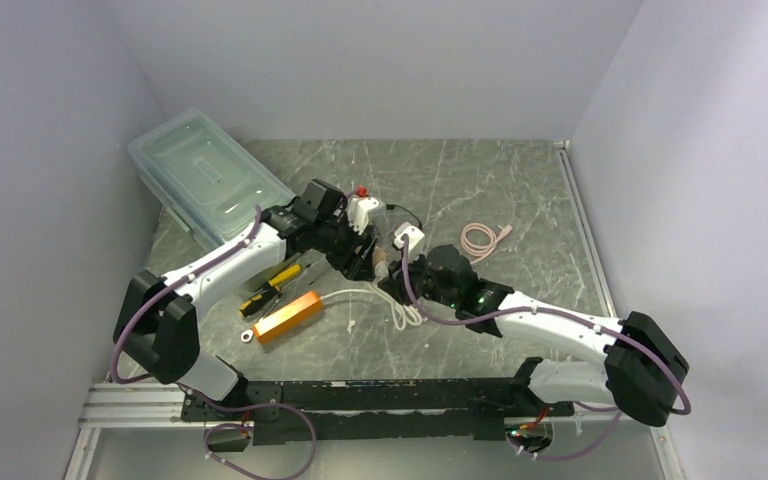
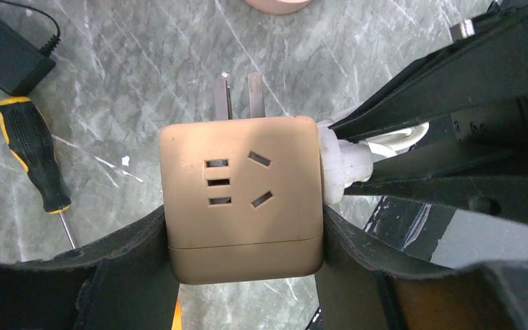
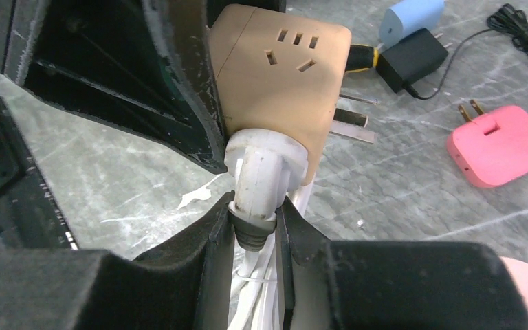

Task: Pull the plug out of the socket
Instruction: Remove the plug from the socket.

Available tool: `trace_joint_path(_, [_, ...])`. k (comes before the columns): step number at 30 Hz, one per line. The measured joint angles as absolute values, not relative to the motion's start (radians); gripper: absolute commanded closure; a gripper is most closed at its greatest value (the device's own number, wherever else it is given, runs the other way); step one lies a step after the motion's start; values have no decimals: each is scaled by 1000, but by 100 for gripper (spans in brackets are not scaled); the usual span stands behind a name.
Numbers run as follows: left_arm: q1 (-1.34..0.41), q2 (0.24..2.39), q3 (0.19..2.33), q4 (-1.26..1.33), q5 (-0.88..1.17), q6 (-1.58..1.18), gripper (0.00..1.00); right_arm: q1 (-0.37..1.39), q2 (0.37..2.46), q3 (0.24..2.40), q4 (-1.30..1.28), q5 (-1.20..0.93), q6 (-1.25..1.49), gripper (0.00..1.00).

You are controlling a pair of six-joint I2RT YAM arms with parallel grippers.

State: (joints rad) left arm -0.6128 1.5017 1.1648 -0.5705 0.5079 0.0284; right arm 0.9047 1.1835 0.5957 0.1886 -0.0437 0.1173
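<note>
Judging by wrist views alone, left pincer (image 2: 244,244) clamps socket (image 2: 240,182), right pincer (image 3: 251,237) pinches seemingly seated plug (image 3: 262,165).

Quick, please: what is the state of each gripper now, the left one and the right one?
Left gripper: closed on the brown socket.
Right gripper: closed on the white plug, at its neck.

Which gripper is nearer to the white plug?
Right. The right gripper clamps the white plug at its neck; the left gripper holds the tan socket adapter that the plug sits in.
</note>
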Motion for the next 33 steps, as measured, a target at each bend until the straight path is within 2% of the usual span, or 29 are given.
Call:
trace_joint_path(8, [-612, 1440, 1148, -505, 552, 68, 100, 722, 1151, 577, 263, -414, 199, 100])
trace_joint_path(13, [-610, 1420, 1148, -507, 570, 94, 100, 696, 1152, 577, 287, -505, 218, 100])
trace_joint_path(17, [-610, 1420, 1148, -513, 542, 90, 100, 720, 1152, 576, 284, -452, 215, 100])
trace_joint_path(23, [-611, 1432, 1149, -560, 493, 82, 100, 902, 1145, 576, 245, -101, 166, 100])
trace_joint_path(26, [-612, 1452, 1149, -562, 495, 76, 100, 944, 1151, 576, 223, 9, 160, 100])
trace_joint_path(30, [-612, 1456, 1149, -553, 500, 77, 100, 935, 1152, 576, 223, 20, 162, 100])
trace_joint_path(33, [-609, 1456, 1150, -526, 522, 86, 100, 862, 1137, 567, 235, -97, 177, 100])
